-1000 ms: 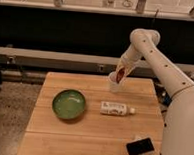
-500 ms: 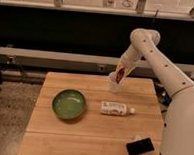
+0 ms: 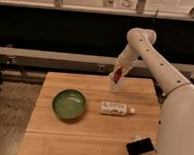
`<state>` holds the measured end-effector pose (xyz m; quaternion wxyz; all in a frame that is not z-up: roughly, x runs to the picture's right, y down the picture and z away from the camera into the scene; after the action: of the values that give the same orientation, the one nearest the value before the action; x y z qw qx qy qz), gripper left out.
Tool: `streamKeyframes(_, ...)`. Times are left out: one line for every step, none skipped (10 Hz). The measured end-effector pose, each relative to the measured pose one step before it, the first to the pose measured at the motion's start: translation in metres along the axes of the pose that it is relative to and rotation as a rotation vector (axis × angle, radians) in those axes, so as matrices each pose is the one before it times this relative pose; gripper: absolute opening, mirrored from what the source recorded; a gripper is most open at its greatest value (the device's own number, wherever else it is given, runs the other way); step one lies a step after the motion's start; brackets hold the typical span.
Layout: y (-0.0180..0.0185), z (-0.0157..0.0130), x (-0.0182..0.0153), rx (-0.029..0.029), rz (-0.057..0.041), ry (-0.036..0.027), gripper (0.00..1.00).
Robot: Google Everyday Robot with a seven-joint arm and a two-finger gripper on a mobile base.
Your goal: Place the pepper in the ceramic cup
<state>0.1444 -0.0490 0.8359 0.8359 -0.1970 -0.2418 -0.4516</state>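
My gripper point(image 3: 117, 76) hangs at the far edge of the wooden table point(image 3: 86, 136), right of the middle. The dark red pepper point(image 3: 119, 72) shows between its fingers, pointing down. Directly beneath it, a small white shape reads as the ceramic cup point(image 3: 113, 83); most of it is in view. The pepper's lower end is at or just above the cup's rim; I cannot tell whether it touches.
A green bowl point(image 3: 68, 103) sits left of the middle. A white squeeze tube point(image 3: 116, 109) lies on its side in front of the cup. A black and white object point(image 3: 140, 146) lies near the front right corner. A dark wall runs behind the table.
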Motion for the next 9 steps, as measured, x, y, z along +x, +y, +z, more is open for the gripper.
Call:
streamKeyframes(-0.00048, 0.00153, 0.00061, 0.00070, 0.00197, 0.01656, 0.72)
streamKeyframes(-0.00109, 0.00253, 0.00042, 0.00323, 0.00427, 0.02950, 0.80)
streamKeyframes(-0.00030, 0.00053, 0.00040, 0.00205, 0.00206, 0.01406, 0.80)
streamKeyframes(-0.00119, 0.00113, -0.00010, 0.00333, 0.00231, 0.01875, 0.80)
streamKeyframes(-0.00012, -0.00028, 0.00095, 0.00409, 0.00177, 0.02044, 0.80)
streamKeyframes(-0.00041, -0.00017, 0.00014, 0.00459, 0.00031, 0.01494, 0.80)
streamKeyframes(-0.00152, -0.00157, 0.00019, 0.00872, -0.00203, 0.01688, 0.80)
streamKeyframes(-0.00003, -0.00201, 0.00070, 0.00654, -0.00024, 0.01804, 0.77)
streamKeyframes(0.00347, -0.00042, 0.00016, -0.00571, 0.00621, -0.01395, 0.66)
